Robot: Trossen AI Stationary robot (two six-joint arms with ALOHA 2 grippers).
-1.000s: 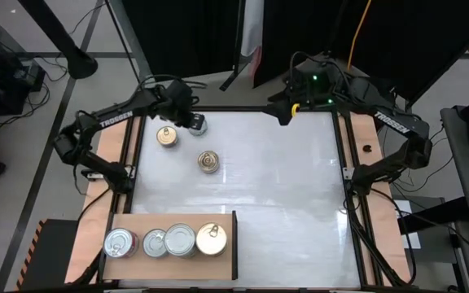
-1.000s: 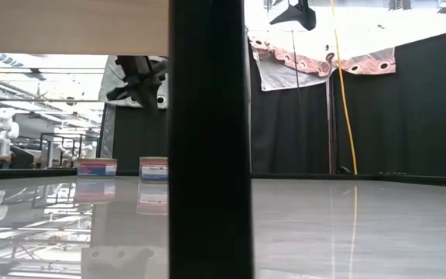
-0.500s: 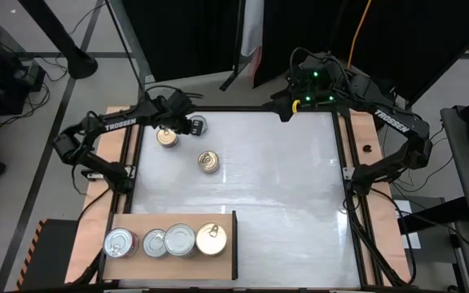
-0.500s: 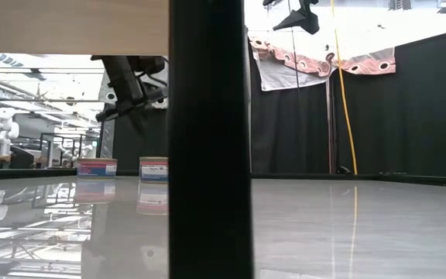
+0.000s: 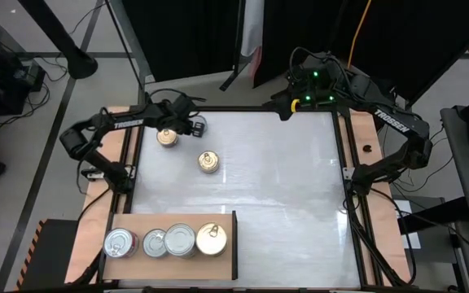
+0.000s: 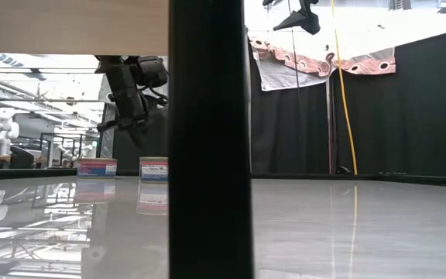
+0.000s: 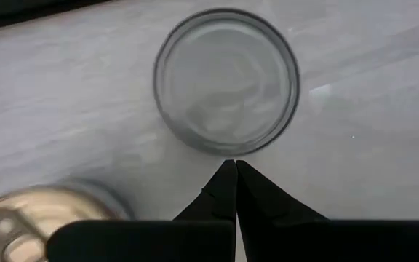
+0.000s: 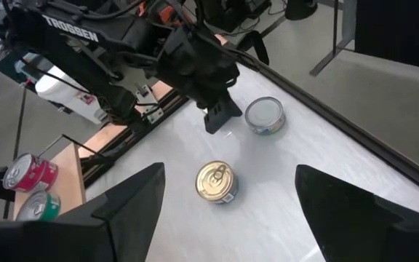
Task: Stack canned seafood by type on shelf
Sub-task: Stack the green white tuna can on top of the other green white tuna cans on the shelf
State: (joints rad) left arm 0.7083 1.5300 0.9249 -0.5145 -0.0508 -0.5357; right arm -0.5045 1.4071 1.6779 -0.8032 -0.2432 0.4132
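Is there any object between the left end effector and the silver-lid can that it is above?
Nothing visible stands between them. The left end effector, fingers shut, hangs directly over the near rim of the silver-lid can. The gold-lid can lies apart, to one side.

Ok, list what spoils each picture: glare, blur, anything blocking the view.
High view: soft glare washes the white tabletop. Low view: a dark upright bar blocks the middle, and the glossy surface mirrors the room. Left wrist view: the gold-lidded can at the edge is blurred, while the silver-lidded can is sharper. Right wrist view: its own blurred fingers fill the foreground.
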